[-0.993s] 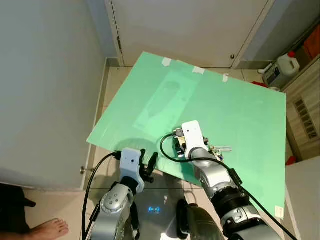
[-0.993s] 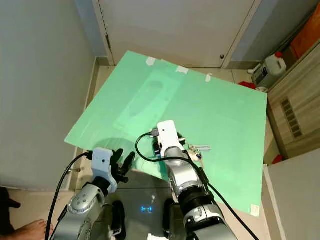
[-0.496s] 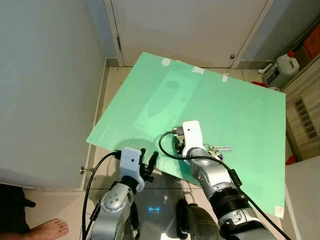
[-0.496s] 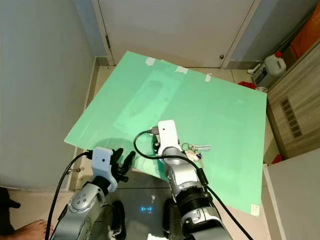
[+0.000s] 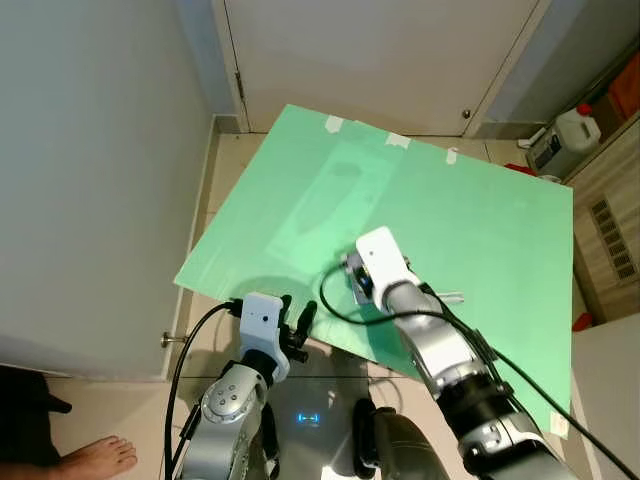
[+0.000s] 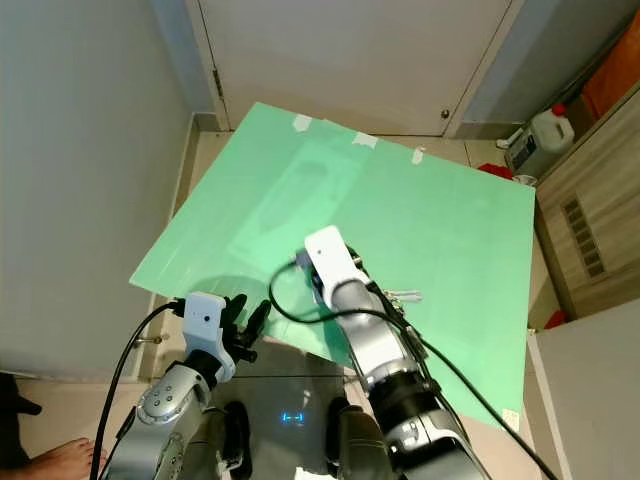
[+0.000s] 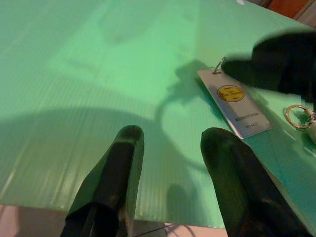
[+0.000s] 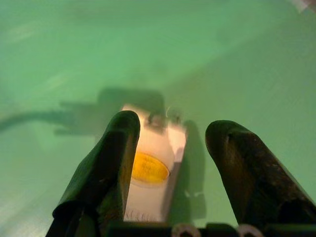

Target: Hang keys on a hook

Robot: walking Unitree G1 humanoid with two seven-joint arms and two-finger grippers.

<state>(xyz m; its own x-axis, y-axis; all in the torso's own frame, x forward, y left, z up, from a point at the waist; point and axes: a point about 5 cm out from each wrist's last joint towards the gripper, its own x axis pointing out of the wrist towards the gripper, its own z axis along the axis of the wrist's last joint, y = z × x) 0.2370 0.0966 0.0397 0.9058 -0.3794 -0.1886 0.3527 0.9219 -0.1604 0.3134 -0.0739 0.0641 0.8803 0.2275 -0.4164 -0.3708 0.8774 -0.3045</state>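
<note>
Keys with their flat tag lie on the green sheet; the right gripper hovers with jaws apart, and may slide off the thin tag; left gripper idles, jaws apart.

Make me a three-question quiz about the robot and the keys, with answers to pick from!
1. Where is the key tag?
A. on the green board
B. on a hook
C. on the bare floor

2. What colour is the round sticker on the tag?
A. blue
B. yellow
C. red

3. How is the right pincer?
A. shut on the tag
B. open over the tag
C. holding a bottle

Answers: 1 A, the tag lies flat on the board. 2 B, the sticker looks yellow in both wrist views. 3 B, its fingers stand apart with the tag between them.
</note>
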